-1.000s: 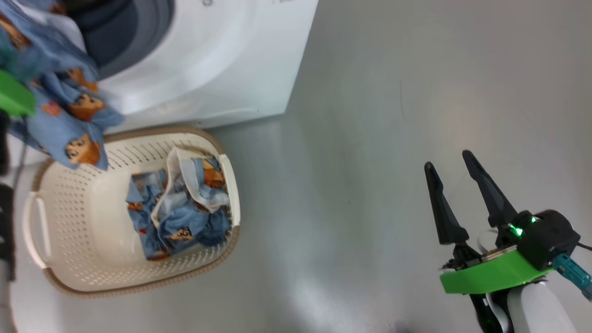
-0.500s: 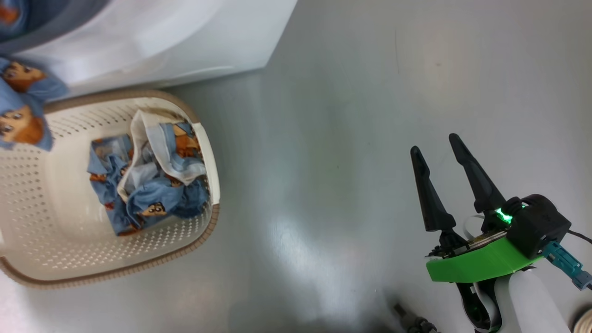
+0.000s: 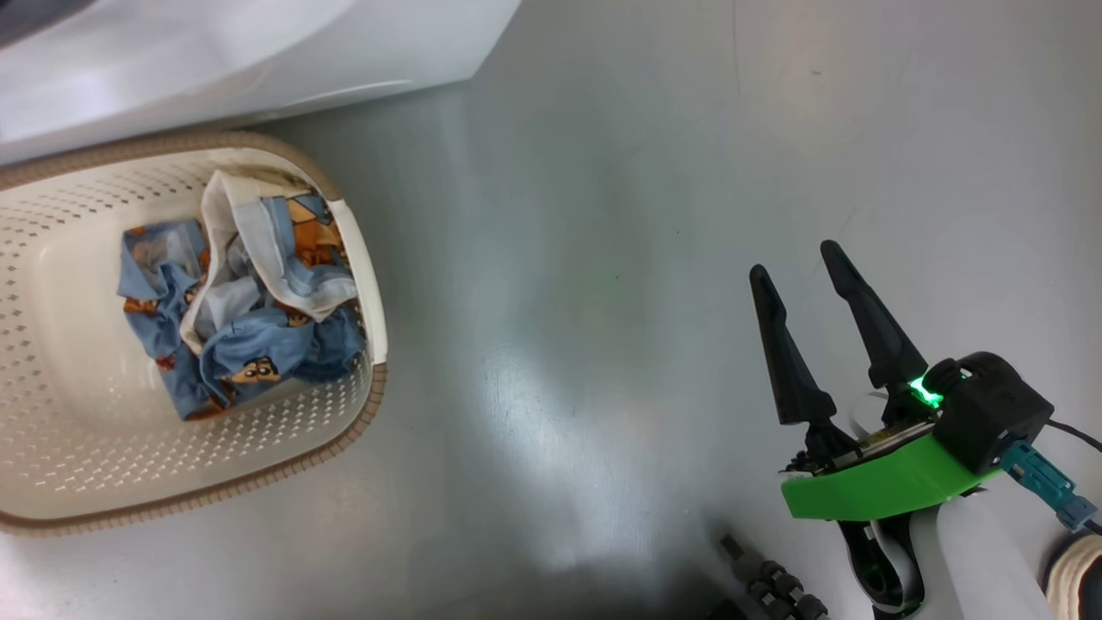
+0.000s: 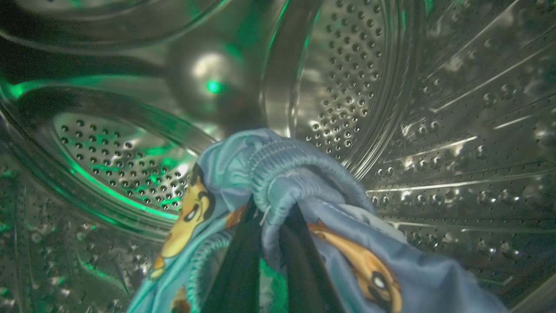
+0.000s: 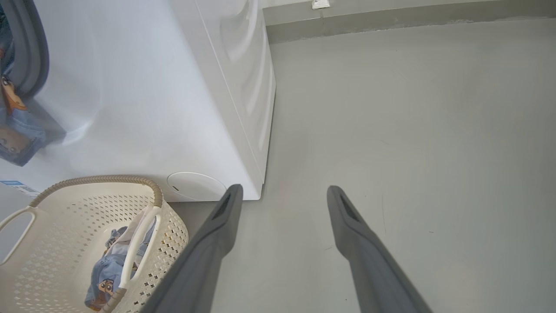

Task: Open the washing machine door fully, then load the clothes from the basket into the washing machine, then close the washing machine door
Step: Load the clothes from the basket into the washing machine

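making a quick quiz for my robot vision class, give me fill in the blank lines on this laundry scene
1. The left gripper is shut on a piece of the clothes inside the steel ____ of the washing machine.
2. The right gripper hangs over the floor, not shut but ____.
3. More blue printed fabric lies in the cream perforated ____.
Missing words: drum; open; basket.
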`<state>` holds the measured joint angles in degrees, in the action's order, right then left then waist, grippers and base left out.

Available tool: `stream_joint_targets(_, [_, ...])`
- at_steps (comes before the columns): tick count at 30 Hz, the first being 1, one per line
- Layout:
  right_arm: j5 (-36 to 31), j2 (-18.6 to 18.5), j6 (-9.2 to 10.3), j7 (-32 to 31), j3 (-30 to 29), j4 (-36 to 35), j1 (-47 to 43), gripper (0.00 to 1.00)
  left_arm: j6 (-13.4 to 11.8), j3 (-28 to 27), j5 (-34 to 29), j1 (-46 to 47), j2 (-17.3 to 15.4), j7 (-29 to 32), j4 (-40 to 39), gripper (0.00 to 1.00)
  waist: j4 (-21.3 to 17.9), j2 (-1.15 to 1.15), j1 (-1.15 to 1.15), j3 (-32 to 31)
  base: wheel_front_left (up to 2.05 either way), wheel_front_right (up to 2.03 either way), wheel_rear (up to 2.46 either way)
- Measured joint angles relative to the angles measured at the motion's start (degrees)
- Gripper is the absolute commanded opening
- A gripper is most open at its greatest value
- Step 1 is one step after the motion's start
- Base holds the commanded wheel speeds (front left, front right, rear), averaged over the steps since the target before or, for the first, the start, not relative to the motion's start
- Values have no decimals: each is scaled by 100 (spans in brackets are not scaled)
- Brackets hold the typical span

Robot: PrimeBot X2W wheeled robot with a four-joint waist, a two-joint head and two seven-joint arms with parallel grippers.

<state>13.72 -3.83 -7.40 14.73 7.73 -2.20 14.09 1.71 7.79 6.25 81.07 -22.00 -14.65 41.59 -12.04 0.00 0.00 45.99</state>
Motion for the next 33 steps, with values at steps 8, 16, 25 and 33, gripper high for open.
stream_joint_targets(8, [1,8,0,0,31,104,22,100,0,-119,142,-116,105,-5,163,100,-9,0,0,-56,0,0,0])
stream_joint_targets(16, [0,7,0,0,-20,132,23,100,5,-224,382,-274,322,-5,873,100,74,0,0,-282,0,0,0])
stream_joint_targets(25, [-1,-15,0,0,-159,140,22,100,-2,-304,571,-535,573,-5,989,100,246,0,0,-556,0,0,0])
stream_joint_targets(33, [15,-26,0,0,-255,135,20,100,-1,-405,616,-1178,733,-5,483,100,463,0,0,-801,0,0,0])
